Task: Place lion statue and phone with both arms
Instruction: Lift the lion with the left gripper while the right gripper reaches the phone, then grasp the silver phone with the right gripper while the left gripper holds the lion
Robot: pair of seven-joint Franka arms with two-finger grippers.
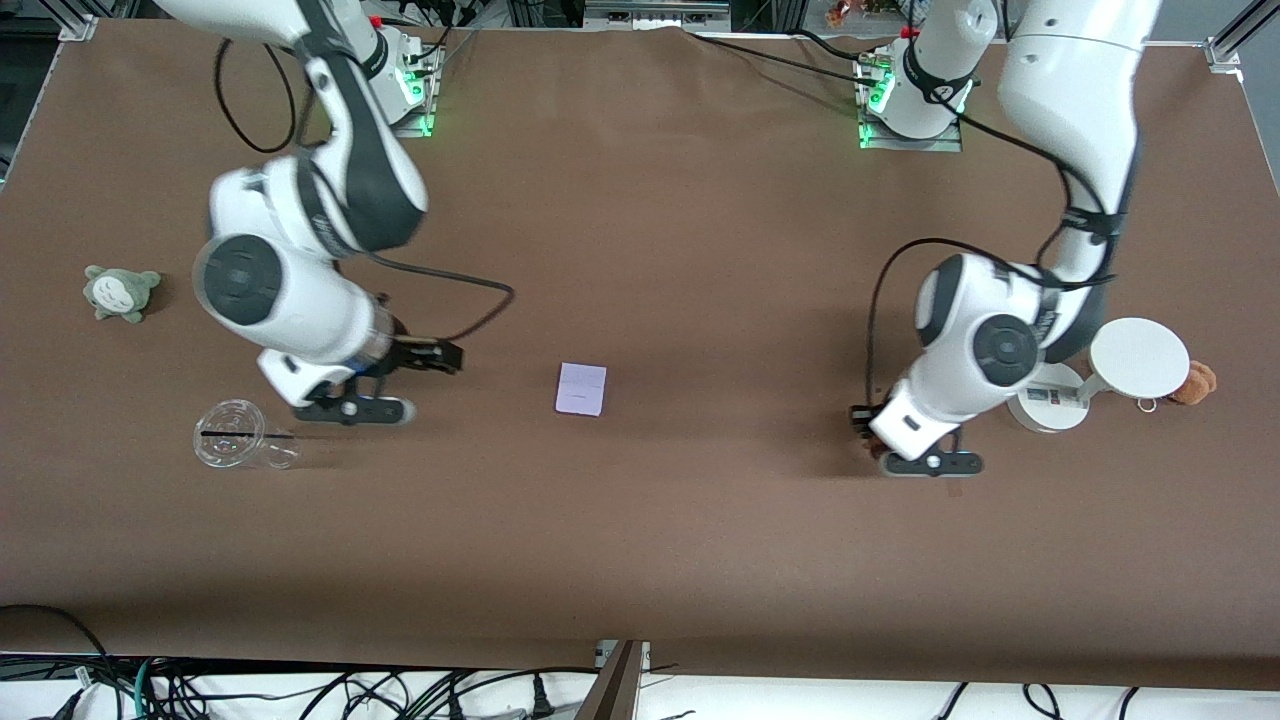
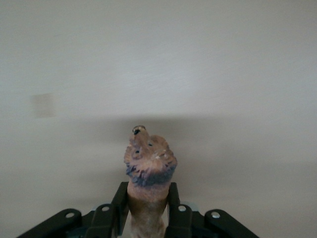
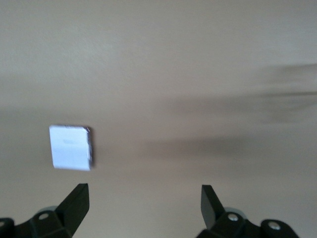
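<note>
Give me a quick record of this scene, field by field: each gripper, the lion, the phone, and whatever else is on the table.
left gripper: shut on the lion, low over the table at the left arm's end
right gripper: open, holding nothing, near the cup
phone: flat on the table, mid-table between the arms, untouched
cup: clear, upright, right arm's end
grey-green plush: right arm's end, farther from the front camera than the cup
white stand: left arm's end
brown plush: beside the stand
</note>
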